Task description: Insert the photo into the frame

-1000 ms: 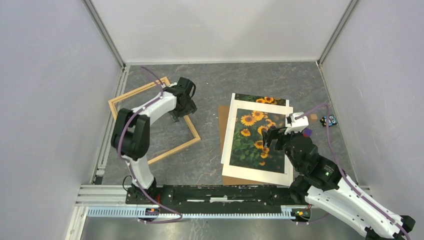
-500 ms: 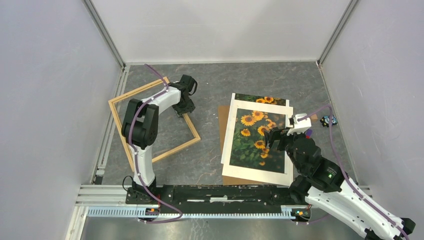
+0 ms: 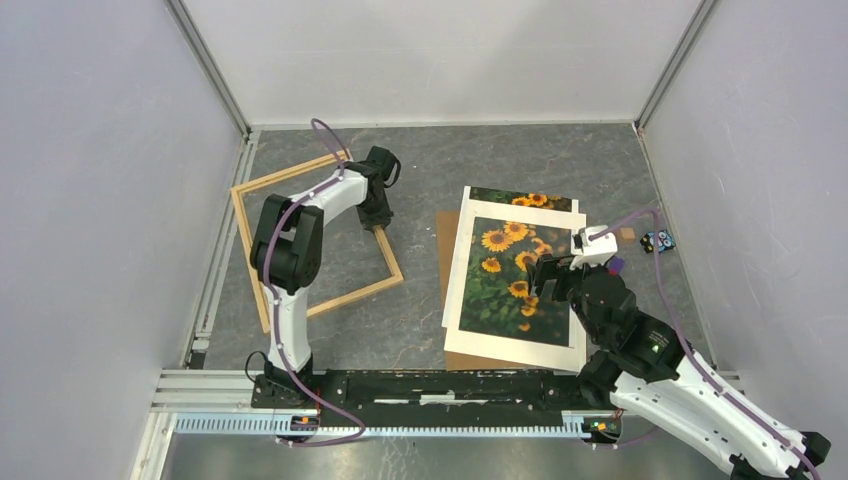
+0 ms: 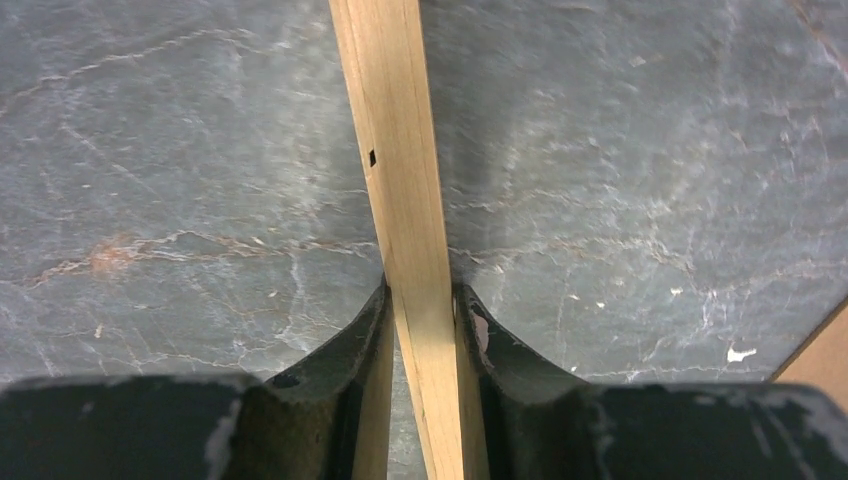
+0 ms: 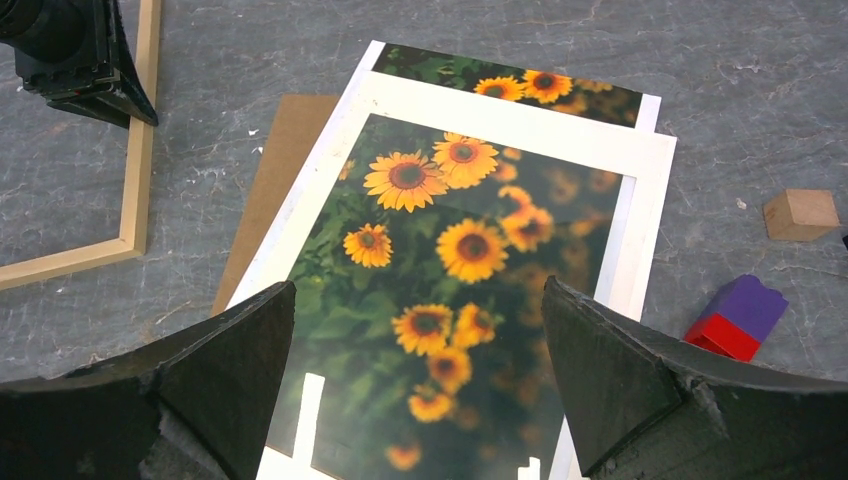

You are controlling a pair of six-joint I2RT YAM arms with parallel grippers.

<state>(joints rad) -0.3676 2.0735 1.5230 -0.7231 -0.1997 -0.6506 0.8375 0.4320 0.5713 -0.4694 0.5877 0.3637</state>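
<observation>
My left jaws are pinched onto a strip of the frame (image 4: 395, 150), which runs between them. My right jaws gape wide, empty, the photo (image 5: 440, 290) lying flat below them under a white mat (image 5: 642, 210).

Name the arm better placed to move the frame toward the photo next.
Left, most likely. The left pincer grips a wooden strip of the frame, with fingers against both sides. The right pincer hangs open over the photo, away from the frame.
</observation>
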